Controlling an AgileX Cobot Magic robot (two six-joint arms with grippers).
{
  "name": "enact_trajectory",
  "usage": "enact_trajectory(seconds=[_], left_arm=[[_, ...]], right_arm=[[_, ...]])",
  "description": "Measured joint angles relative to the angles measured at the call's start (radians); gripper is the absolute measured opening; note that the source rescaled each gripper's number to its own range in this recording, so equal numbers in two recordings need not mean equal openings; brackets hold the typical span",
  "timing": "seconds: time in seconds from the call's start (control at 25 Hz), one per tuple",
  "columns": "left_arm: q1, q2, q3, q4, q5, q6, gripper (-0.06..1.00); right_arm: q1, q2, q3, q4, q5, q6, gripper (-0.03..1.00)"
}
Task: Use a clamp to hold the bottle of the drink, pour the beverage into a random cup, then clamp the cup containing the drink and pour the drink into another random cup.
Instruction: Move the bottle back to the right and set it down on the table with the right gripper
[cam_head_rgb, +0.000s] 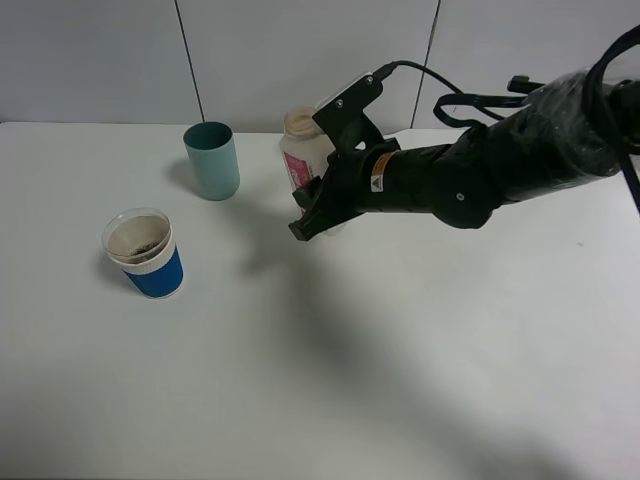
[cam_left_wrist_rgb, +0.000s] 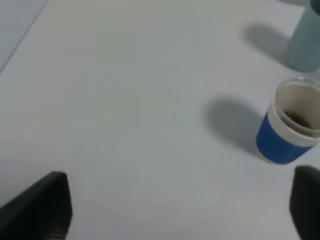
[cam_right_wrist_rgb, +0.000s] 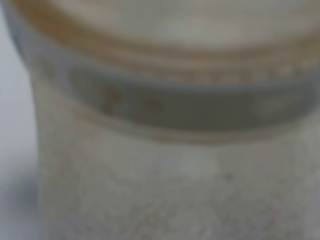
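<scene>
The bottle (cam_head_rgb: 298, 142), whitish with a pink-red label, stands upright at the back middle of the white table. My right gripper, the black clamp (cam_head_rgb: 303, 214), is closed around its lower body. The right wrist view is filled by the blurred bottle neck (cam_right_wrist_rgb: 170, 150), and no fingers show there. The cup with the blue sleeve (cam_head_rgb: 147, 255) stands at the left with a little dark brown beverage (cam_head_rgb: 140, 243) in its bottom. The left wrist view shows this cup (cam_left_wrist_rgb: 290, 130) beside my open, empty left gripper (cam_left_wrist_rgb: 180, 215). That gripper is out of the high view.
A teal cup (cam_head_rgb: 212, 160) stands at the back, left of the bottle, and shows in the left wrist view (cam_left_wrist_rgb: 306, 40). The bulky black-wrapped right arm (cam_head_rgb: 500, 165) reaches in from the right over the white table (cam_head_rgb: 350, 380).
</scene>
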Motion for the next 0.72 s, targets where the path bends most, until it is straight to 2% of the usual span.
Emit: enact_trajectory(seconds=[0.2,0.44,0.72], left_arm=[[0.0,0.0,0.0,0.0,0.0,0.0,0.62],[0.0,0.0,0.0,0.0,0.0,0.0,0.62],[0.0,0.0,0.0,0.0,0.0,0.0,0.62]], right_arm=[[-0.01,0.033,0.0,0.027,-0.04,-0.02,0.01],[-0.011,0.06,0.0,0.062,-0.165,-0.094,0.01],[-0.011,0.149,0.001,0.109,-0.299,-0.112,0.01]])
